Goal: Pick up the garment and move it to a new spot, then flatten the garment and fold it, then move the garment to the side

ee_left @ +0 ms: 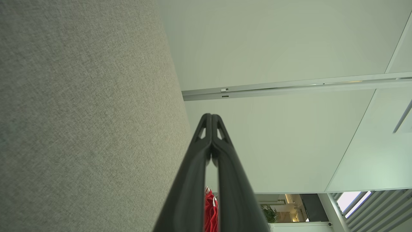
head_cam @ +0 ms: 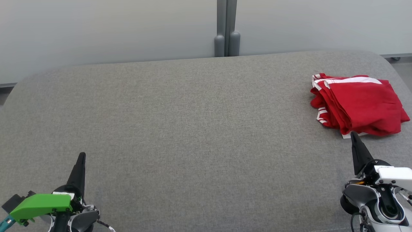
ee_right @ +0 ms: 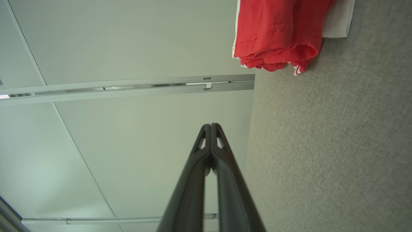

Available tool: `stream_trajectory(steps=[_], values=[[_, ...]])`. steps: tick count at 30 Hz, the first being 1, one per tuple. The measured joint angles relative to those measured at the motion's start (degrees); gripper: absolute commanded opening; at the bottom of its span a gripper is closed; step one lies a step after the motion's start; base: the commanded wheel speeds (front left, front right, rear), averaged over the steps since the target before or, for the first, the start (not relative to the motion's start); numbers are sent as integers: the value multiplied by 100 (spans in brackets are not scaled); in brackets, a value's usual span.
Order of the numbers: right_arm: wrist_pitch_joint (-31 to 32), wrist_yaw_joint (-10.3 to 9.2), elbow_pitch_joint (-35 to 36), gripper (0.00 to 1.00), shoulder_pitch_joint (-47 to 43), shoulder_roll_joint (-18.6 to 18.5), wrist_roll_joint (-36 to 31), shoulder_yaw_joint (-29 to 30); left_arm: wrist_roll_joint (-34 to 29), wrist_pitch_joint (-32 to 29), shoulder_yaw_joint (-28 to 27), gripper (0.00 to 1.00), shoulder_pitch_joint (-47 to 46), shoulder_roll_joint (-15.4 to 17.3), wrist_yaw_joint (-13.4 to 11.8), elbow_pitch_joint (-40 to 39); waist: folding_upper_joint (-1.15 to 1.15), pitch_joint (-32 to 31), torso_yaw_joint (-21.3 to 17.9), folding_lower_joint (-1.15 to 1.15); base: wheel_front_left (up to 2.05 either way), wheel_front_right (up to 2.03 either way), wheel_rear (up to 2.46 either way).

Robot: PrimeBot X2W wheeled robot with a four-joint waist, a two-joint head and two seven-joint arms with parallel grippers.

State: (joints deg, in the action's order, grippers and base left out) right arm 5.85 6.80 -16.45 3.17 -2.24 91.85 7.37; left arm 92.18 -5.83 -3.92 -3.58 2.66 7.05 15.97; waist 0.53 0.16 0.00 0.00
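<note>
A red garment with white stripes [head_cam: 359, 104] lies folded in a compact stack at the far right of the grey fabric surface [head_cam: 193, 129]. In the right wrist view the garment [ee_right: 276, 32] sits at the top, apart from my fingers. My right gripper [head_cam: 353, 135] is shut and empty, its tip just short of the garment's near edge. My left gripper [head_cam: 82, 155] rests shut and empty at the lower left, far from the garment. Both wrist views show the fingertips pressed together, left gripper [ee_left: 211, 116] and right gripper [ee_right: 210, 125]. A sliver of the garment [ee_left: 210, 212] shows between the left fingers.
The grey surface has rounded far corners and ends at a pale wall [head_cam: 96, 29] with a grey vertical post [head_cam: 227, 29]. Floor shows past the right corner [head_cam: 402, 64]. A green part [head_cam: 40, 204] sits on my left wrist.
</note>
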Motion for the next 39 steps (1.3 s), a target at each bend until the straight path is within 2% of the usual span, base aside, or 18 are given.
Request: stream_trajectory(steps=[39], values=[[0,1,12,0,0,0,0,1,0,-1,-3,0,0,-2,0,-5,0,1,0,0,0,0,0]])
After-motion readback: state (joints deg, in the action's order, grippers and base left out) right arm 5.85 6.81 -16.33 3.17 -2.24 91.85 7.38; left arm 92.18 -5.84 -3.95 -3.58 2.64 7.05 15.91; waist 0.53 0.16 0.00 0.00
